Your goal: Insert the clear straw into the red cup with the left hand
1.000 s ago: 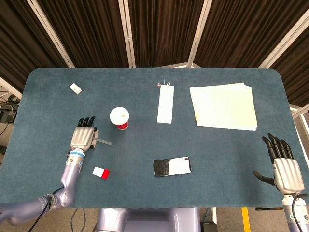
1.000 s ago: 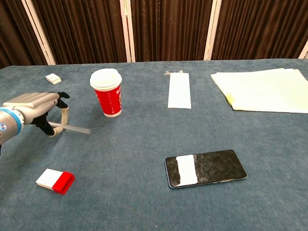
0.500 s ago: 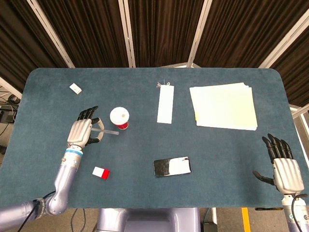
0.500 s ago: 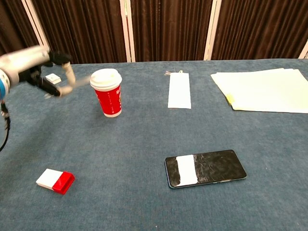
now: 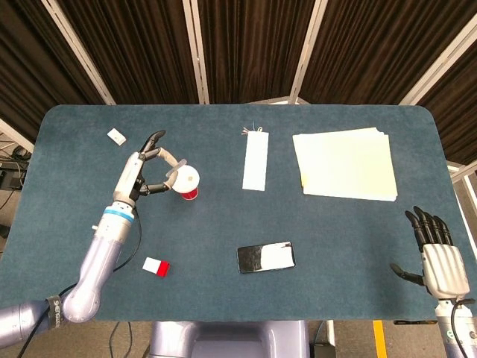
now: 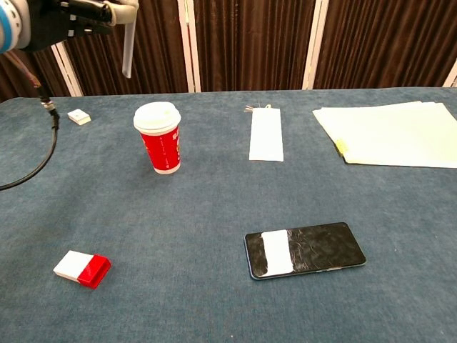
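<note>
Your left hand (image 5: 141, 175) has lifted the clear straw (image 6: 128, 46), fingers clamped on it, upright above-left of the red cup (image 6: 160, 138); lower next.

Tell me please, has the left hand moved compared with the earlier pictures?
Yes. In the chest view the left hand has risen from table level to well above the red cup, and the clear straw it holds now hangs upright.
</note>
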`<action>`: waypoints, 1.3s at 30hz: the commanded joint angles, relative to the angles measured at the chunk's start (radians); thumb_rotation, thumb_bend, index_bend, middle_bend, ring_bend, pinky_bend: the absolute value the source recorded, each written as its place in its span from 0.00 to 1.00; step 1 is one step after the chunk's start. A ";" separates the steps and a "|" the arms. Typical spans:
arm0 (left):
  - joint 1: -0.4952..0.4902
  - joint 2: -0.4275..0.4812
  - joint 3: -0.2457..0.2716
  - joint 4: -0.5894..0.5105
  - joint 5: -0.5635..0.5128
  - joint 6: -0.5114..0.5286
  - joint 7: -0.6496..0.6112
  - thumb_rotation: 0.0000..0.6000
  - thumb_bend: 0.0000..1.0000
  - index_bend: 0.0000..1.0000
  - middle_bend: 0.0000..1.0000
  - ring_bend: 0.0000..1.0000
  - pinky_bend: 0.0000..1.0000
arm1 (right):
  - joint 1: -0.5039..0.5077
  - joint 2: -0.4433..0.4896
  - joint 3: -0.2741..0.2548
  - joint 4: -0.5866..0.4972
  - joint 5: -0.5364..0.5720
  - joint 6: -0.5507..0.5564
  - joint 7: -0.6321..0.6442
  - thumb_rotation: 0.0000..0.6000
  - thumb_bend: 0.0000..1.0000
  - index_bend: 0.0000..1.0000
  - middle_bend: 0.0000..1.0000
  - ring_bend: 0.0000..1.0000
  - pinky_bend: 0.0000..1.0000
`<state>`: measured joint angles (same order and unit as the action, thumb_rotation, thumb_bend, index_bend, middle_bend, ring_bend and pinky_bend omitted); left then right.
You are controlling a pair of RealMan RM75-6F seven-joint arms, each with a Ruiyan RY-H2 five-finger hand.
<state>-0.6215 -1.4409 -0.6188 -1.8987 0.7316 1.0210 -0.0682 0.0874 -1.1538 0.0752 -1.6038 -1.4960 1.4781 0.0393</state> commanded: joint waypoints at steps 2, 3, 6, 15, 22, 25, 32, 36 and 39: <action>-0.050 -0.062 -0.009 0.117 -0.002 -0.044 -0.092 1.00 0.44 0.56 0.05 0.00 0.00 | 0.000 0.001 0.000 -0.001 0.002 -0.002 0.003 1.00 0.13 0.00 0.00 0.00 0.00; -0.058 -0.072 -0.008 0.139 -0.005 -0.050 -0.103 1.00 0.44 0.56 0.05 0.00 0.00 | 0.000 0.002 0.000 -0.001 0.004 -0.003 0.005 1.00 0.13 0.00 0.00 0.00 0.00; -0.078 -0.098 -0.003 0.192 -0.016 -0.068 -0.135 1.00 0.44 0.56 0.05 0.00 0.00 | 0.000 0.004 0.001 -0.003 0.007 -0.007 0.010 1.00 0.13 0.00 0.00 0.00 0.00; -0.109 -0.144 0.006 0.289 -0.027 -0.115 -0.219 1.00 0.44 0.56 0.05 0.00 0.00 | 0.002 0.008 0.002 -0.003 0.011 -0.013 0.021 1.00 0.13 0.00 0.00 0.00 0.00; -0.114 -0.159 0.018 0.309 -0.025 -0.127 -0.255 1.00 0.44 0.56 0.06 0.00 0.00 | 0.001 0.009 0.001 -0.004 0.011 -0.013 0.022 1.00 0.12 0.00 0.00 0.00 0.00; -0.116 -0.161 0.025 0.314 -0.019 -0.129 -0.260 1.00 0.44 0.56 0.06 0.00 0.00 | 0.001 0.008 0.002 -0.004 0.011 -0.012 0.020 1.00 0.13 0.00 0.00 0.00 0.00; -0.119 -0.164 0.033 0.322 -0.019 -0.118 -0.264 1.00 0.44 0.56 0.06 0.00 0.00 | 0.000 0.009 0.001 -0.005 0.011 -0.011 0.019 1.00 0.12 0.00 0.00 0.00 0.00; -0.120 -0.167 0.041 0.327 -0.020 -0.122 -0.269 1.00 0.44 0.56 0.06 0.00 0.00 | 0.000 0.009 0.001 -0.005 0.011 -0.011 0.019 1.00 0.13 0.00 0.00 0.00 0.00; -0.121 -0.171 0.046 0.332 -0.017 -0.123 -0.275 1.00 0.44 0.56 0.06 0.00 0.00 | 0.000 0.009 0.001 -0.005 0.011 -0.011 0.019 1.00 0.12 0.00 0.00 0.00 0.00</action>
<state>-0.7425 -1.6113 -0.5735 -1.5678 0.7138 0.8981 -0.3423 0.0878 -1.1450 0.0767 -1.6086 -1.4852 1.4670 0.0584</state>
